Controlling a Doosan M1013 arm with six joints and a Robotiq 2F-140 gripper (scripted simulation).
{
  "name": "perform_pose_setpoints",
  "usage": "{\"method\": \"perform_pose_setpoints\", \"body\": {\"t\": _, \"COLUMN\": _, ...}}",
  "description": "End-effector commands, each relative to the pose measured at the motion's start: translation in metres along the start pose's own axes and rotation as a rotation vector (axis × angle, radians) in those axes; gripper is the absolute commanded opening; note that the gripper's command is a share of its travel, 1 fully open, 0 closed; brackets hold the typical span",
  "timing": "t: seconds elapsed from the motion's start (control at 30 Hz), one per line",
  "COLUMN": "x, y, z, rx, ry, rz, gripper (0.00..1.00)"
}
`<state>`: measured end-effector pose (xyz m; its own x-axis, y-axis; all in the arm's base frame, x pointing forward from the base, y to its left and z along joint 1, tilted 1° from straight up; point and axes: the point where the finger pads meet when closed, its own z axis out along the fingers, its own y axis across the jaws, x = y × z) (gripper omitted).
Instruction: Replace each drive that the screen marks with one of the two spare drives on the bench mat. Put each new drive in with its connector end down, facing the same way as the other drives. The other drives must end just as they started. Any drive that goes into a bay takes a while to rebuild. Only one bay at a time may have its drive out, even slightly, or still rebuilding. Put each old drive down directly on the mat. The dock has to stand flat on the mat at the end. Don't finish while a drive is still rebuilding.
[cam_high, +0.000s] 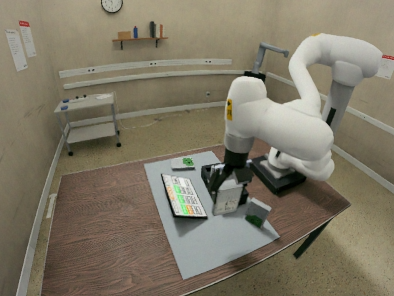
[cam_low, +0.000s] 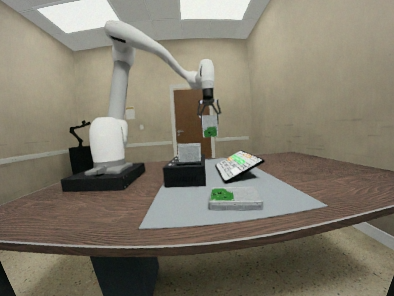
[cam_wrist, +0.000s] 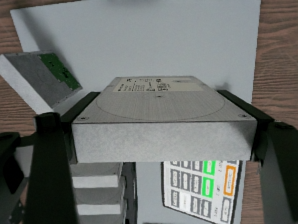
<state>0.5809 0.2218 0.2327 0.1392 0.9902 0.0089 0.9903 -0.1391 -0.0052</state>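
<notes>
Gripper (cam_high: 228, 181) (cam_low: 209, 114) (cam_wrist: 158, 105) pads clasped a drive (cam_high: 228, 198) (cam_low: 210, 126) (cam_wrist: 162, 142) by its narrow sides; we judged it rigid, fairly heavy and slippery, its green board best left untouched

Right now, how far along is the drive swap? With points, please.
No finished swap is confirmable. The gripper (cam_high: 228, 186) (cam_low: 210, 118) (cam_wrist: 158, 105) holds one drive (cam_high: 228, 199) (cam_low: 210, 125) (cam_wrist: 162, 142) in the air; whether old or spare, I can't tell. Two more, a flat drive (cam_high: 182, 164) (cam_low: 242, 198) and a second drive (cam_high: 259, 212) (cam_wrist: 44, 75), are on the mat (cam_high: 220, 252) (cam_low: 175, 212) (cam_wrist: 175, 35), so work likely remains. The dock (cam_high: 207, 172) (cam_low: 184, 176) holds drives.
</notes>
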Motion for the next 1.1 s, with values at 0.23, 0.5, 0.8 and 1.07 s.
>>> {"method": "perform_pose_setpoints", "body": {"t": 0.23, "x": 0.001, "y": 0.0, "z": 0.0, "rx": -0.001, "ry": 0.001, "rz": 0.0, "gripper": 0.1}}
{"method": "perform_pose_setpoints", "body": {"t": 0.5, "x": 0.001, "y": 0.0, "z": 0.002, "rx": -0.001, "ry": 0.001, "rz": 0.0, "gripper": 0.1}}
{"method": "perform_pose_setpoints", "body": {"t": 0.8, "x": 0.001, "y": 0.0, "z": 0.013, "rx": -0.001, "ry": 0.001, "rz": 0.0, "gripper": 0.1}}
{"method": "perform_pose_setpoints", "body": {"t": 1.07, "x": 0.001, "y": 0.0, "z": 0.025, "rx": -0.001, "ry": 0.001, "rz": 0.0, "gripper": 0.1}}
